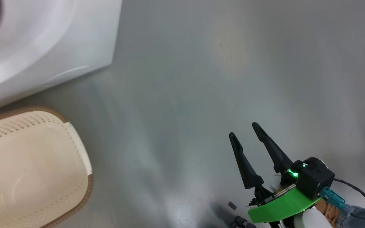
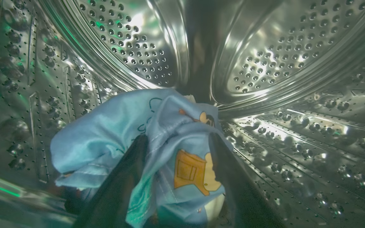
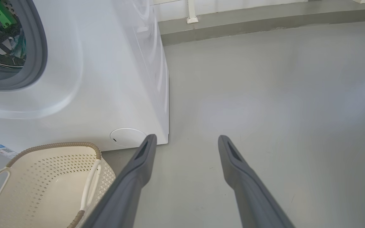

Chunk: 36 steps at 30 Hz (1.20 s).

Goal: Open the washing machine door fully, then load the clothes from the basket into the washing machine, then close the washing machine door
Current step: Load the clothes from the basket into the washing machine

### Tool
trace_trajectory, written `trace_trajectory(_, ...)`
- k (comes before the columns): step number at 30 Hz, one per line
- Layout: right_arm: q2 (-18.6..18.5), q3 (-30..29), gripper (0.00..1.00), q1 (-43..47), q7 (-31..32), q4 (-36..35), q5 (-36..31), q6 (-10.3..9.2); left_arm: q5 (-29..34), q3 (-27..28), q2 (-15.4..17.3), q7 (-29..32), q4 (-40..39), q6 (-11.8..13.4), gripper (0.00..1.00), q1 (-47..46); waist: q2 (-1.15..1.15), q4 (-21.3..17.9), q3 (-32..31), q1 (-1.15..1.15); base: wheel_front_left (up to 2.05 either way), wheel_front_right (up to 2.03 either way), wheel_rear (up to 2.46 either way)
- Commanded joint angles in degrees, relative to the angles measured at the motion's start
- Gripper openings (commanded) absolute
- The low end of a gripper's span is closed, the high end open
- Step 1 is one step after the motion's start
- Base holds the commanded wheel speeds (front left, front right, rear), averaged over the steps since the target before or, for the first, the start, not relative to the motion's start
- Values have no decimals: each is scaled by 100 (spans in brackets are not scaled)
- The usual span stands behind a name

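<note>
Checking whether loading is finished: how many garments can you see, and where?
1. The light blue cartoon-print garment lies inside the steel drum, between the fingers of the open left gripper. The basket holds none where visible; part of it is cropped, so something may be hidden.

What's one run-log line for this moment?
clothes in drum | left tool open | right tool open | basket beside washer

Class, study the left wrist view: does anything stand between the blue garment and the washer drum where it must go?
Nothing visible does. The clothes already lie inside the washing machine, on its perforated steel drum, bunched between the left gripper's spread fingers.
</note>
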Motion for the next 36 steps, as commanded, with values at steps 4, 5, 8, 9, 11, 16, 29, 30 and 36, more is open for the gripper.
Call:
trace_trajectory(4,-74,125,100,-3,-27,5,38,9,-41,-10,28,-121,-79,-32,100,286,0,248,-405,0,0,0,0)
trace_trajectory(5,-74,135,100,-4,-27,31,38,9,-51,-9,-14,-139,-74,-26,100,341,0,268,-460,0,0,0,0)
trace_trajectory(8,-74,142,100,-5,-27,91,54,9,-70,-10,-118,-184,-68,-1,100,492,0,327,-588,0,0,0,0)
trace_trajectory(9,-74,146,100,-6,-27,109,59,9,-71,-16,-155,-195,-66,12,100,543,0,343,-623,0,0,0,0)
trace_trajectory(11,-74,156,100,-12,-27,137,70,9,-85,-12,-222,-213,-75,29,100,637,0,368,-683,0,0,0,0)
trace_trajectory(16,-74,128,100,-20,-27,189,77,9,-176,60,-400,-238,-161,44,100,878,0,442,-818,0,0,0,0)
trace_trajectory(29,-74,-11,100,17,-27,326,87,9,-256,277,-894,-246,-928,-77,100,1847,0,806,-1350,0,0,0,0)
trace_trajectory(30,-74,-16,100,18,-27,341,87,9,-257,291,-931,-246,-975,-97,100,1926,0,838,-1399,0,0,0,0)
trace_trajectory(36,-74,-69,100,28,-27,414,93,9,-201,281,-1158,-246,-1185,-233,100,2431,0,1027,-1663,0,0,0,0)
